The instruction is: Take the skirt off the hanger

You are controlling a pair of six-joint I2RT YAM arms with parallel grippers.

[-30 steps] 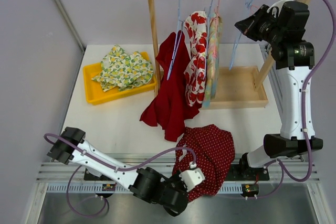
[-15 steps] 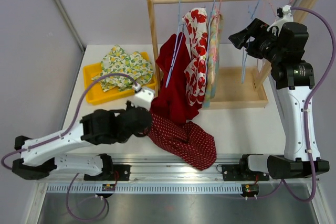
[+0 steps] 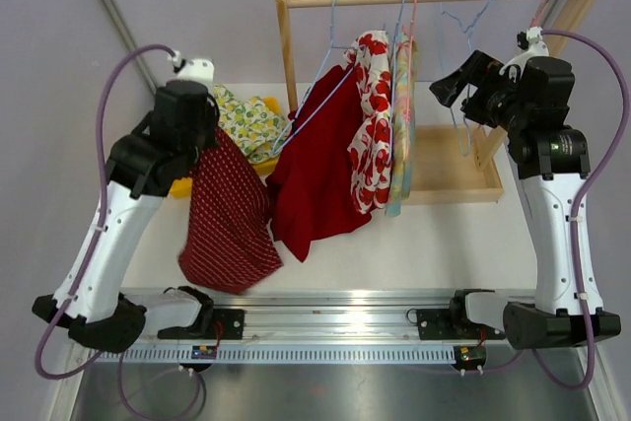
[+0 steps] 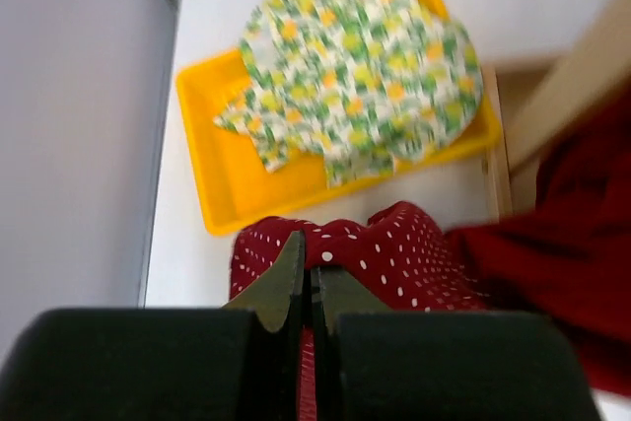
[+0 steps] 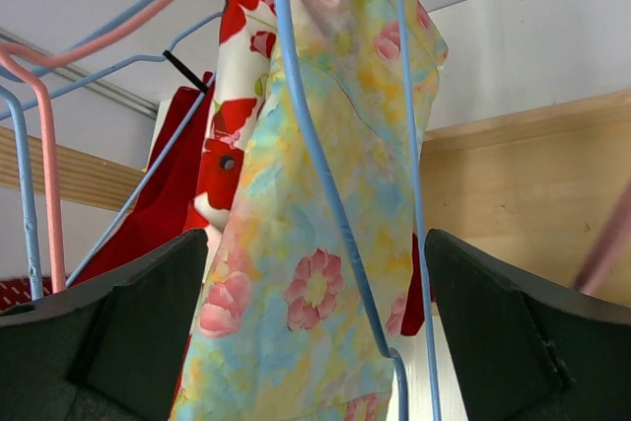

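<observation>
Skirt (image 3: 227, 216) hangs lengthwise, hem down | left gripper (image 4: 310, 265) pinching its top | right gripper (image 5: 315, 332) spread apart

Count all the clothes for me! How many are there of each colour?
Red with white dots: 1, the dotted skirt pinched in the left end effector
Plain red dress: 1
White cloth with red flowers: 1
Pastel flowery cloth: 1
Yellow-green flowery cloth: 1, on the yellow tray
Total: 5
</observation>
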